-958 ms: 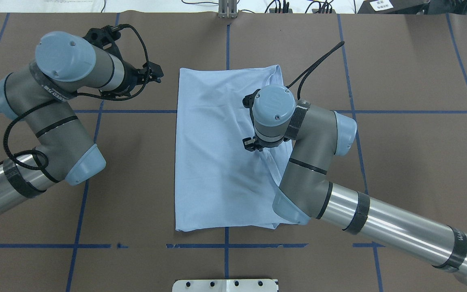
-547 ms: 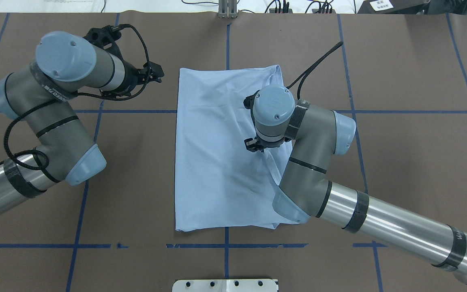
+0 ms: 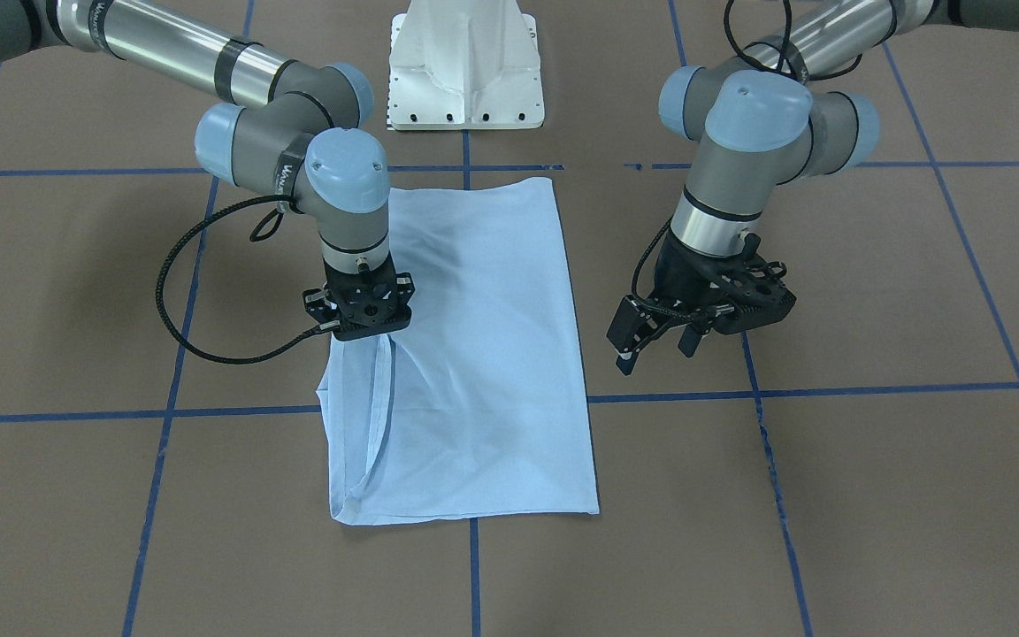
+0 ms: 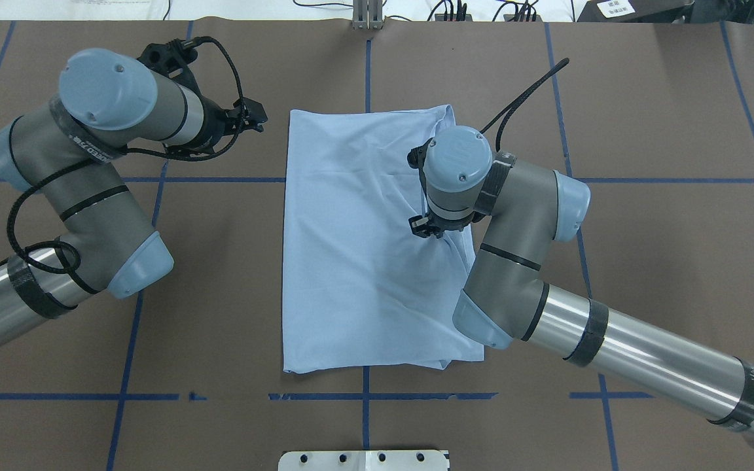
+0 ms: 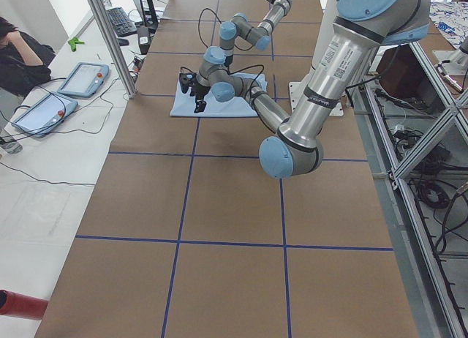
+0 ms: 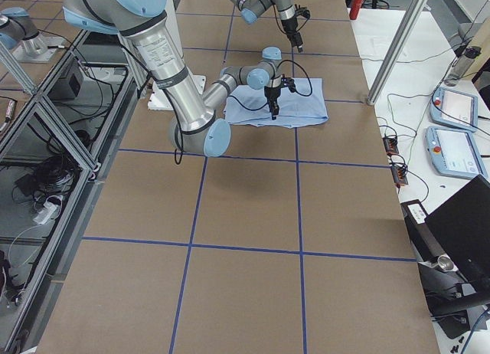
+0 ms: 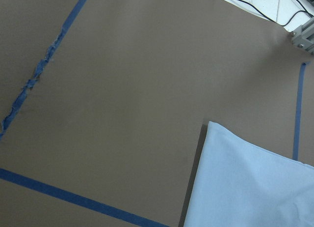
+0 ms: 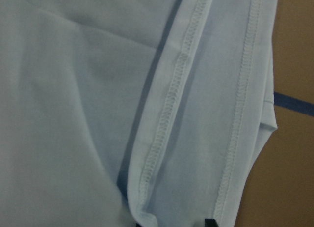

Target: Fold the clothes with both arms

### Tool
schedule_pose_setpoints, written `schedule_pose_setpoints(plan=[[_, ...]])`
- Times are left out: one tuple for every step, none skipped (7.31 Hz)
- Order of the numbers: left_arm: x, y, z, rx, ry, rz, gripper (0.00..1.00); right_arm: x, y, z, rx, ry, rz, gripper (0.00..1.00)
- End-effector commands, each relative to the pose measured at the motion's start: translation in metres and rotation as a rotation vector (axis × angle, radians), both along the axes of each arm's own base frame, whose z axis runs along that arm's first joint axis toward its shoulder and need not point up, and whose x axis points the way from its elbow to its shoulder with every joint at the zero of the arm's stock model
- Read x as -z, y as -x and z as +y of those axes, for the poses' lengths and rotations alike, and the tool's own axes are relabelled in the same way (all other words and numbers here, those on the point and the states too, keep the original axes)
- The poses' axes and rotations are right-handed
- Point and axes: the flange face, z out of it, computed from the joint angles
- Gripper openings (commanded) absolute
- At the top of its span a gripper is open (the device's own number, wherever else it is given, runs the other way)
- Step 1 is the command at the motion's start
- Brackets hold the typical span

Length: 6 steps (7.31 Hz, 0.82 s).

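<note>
The light blue T-shirt (image 4: pixel 351 248) lies folded into a tall rectangle at the table's middle (image 3: pixel 483 354). My right gripper (image 4: pixel 424 230) points straight down on the shirt's right-hand part, where a hemmed flap (image 8: pixel 196 114) is folded over. Its fingers are still part open at that flap. My left gripper (image 3: pixel 655 352) hangs open above bare table, off the shirt's left edge (image 4: pixel 256 121). The left wrist view takes in only one corner of the shirt (image 7: pixel 255 183). No chest print or collar shows.
The white pedestal base (image 3: pixel 465 80) stands at the robot's side of the table. Blue tape lines (image 4: pixel 128 327) cross the brown table cover. A side table with two tablets (image 5: pixel 80 78) and a seated person (image 5: pixel 18 53) lie beyond the far edge.
My right gripper has shifted toward the shirt's right edge and slightly away from the robot, and the wrinkles beside it moved along. The left arm has hardly moved.
</note>
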Motion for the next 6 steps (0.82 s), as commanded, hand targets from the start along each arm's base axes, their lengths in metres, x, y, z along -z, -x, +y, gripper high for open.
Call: schedule_pose_setpoints(plan=[[0.003, -0.001, 0.0, -0.001, -0.003, 0.004, 1.0, -0.021, -0.017, -0.008, 0.01, -0.008, 0.023, 0.48], [0.004, -0.001, 0.0, 0.0, -0.003, 0.006, 1.0, -0.025, -0.032, -0.015, 0.013, -0.023, 0.025, 0.48], [0.003, -0.001, 0.0, -0.001, -0.003, 0.004, 1.0, -0.026, -0.047, -0.023, 0.019, -0.018, 0.013, 0.41], [0.003, -0.001, 0.0, -0.002, -0.004, 0.003, 1.0, -0.022, -0.056, -0.031, 0.024, -0.006, -0.007, 0.39], [0.004, -0.001, 0.0, -0.006, -0.011, 0.001, 1.0, -0.009, -0.054, -0.032, 0.028, -0.011, -0.028, 0.4], [0.004, -0.001, 0.001, -0.008, -0.013, 0.002, 1.0, 0.007, -0.051, -0.037, 0.023, -0.029, -0.047, 0.41]])
